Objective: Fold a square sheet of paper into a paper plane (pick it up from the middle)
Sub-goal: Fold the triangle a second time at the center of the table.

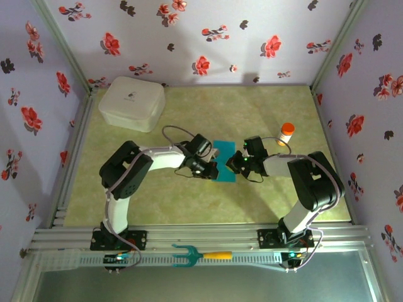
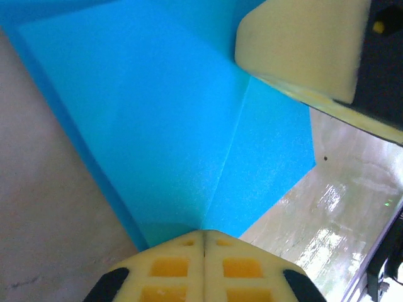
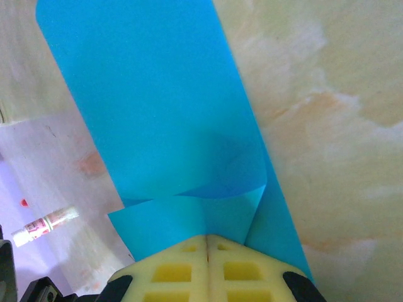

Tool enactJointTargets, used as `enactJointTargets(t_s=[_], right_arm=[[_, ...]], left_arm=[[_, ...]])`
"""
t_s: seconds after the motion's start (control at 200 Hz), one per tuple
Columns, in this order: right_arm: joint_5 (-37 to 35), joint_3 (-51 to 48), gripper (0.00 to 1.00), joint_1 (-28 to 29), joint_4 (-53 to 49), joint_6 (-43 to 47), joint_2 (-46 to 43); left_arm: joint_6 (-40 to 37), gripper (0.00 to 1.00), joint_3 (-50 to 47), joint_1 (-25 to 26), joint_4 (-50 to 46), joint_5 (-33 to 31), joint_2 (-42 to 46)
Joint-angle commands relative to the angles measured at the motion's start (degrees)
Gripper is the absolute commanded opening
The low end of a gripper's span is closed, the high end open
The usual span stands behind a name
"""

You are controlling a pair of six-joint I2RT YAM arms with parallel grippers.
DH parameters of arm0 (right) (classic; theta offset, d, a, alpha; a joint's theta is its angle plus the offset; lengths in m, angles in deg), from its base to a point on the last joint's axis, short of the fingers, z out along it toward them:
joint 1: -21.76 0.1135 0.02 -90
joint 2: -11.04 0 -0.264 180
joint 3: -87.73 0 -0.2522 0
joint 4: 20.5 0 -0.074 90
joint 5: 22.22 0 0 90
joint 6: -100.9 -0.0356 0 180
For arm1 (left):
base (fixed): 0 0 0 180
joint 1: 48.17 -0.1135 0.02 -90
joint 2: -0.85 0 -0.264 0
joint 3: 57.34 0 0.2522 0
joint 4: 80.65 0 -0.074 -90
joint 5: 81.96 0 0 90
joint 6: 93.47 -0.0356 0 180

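Worktop (image 1: 252,201): pale green, mottled, walled on three sides by flowered panels. White lidded box (image 1: 131,103) at far left corner. Both my arms bend inward and meet at the middle of the worktop.

Square sheet of paper (image 1: 225,156): teal-blue, lying mid-worktop between my two grippers, no longer flat. In the left wrist view the paper (image 2: 157,126) shows a sharp crease running into my fingertips. In the right wrist view the paper (image 3: 157,107) has a flap curled over near my tips.

Left gripper (image 1: 213,170): on the sheet's left edge. Up close, left gripper (image 2: 203,242) has its jaws pressed together, pinching the sheet at the crease.

Right gripper (image 1: 238,162): on the sheet's right edge. Up close, right gripper (image 3: 208,242) has its jaws together, nipping the curled flap.

Teal fork tool (image 1: 200,255) with yellow handle: on the rail past the worktop's near edge, between my bases.

Orange-capped bottle (image 1: 286,133): upright, right of middle, just beyond my right wrist, apart from the sheet.
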Motion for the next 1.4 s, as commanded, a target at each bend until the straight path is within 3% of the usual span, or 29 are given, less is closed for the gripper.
enactJointTargets(t_s=[0.0, 0.465, 0.865, 1.395], right_arm=[[-3.7, -0.8, 0.00, -0.1, -6.7, 1.6, 2.5], [-3.4, -0.6, 0.00, 0.0, -6.6, 1.5, 2.2], [-2.6, -0.8, 0.00, 0.0, -5.1, 1.0, 2.2], [0.2, 0.5, 0.00, 0.1, -1.9, 1.6, -2.1]], left_arm=[[2.2, 0.03, -3.4, -0.5, -2.3, 0.4, 1.9], [2.7, 0.00, -5.0, -0.7, 3.6, -0.1, 10.3], [1.2, 0.00, 6.4, -2.1, -0.6, -1.0, -1.7], [-1.9, 0.00, 2.6, -2.1, -5.2, -2.8, -3.5]])
